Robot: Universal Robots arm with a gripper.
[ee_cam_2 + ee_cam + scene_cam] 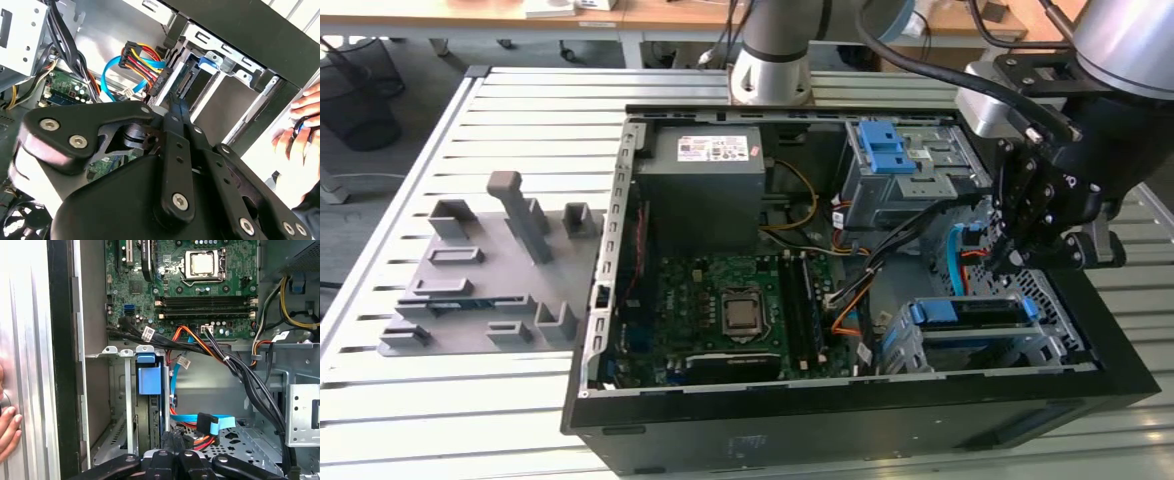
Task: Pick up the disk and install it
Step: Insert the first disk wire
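The disk (970, 313) sits edge-up in the drive cage (1041, 345) at the case's near corner on the exterior view's right, blue rail showing, cables crowding close. The gripper (1010, 262) hovers just above; its fingers are closed.

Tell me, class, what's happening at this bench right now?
A robot arm is working inside an open computer case lying on a slatted table. Its gripper hangs low over the drive cage at the exterior view's right. The disk, with its blue rails, already sits in that cage. In the first wrist view, a person's hand rests beside the case.
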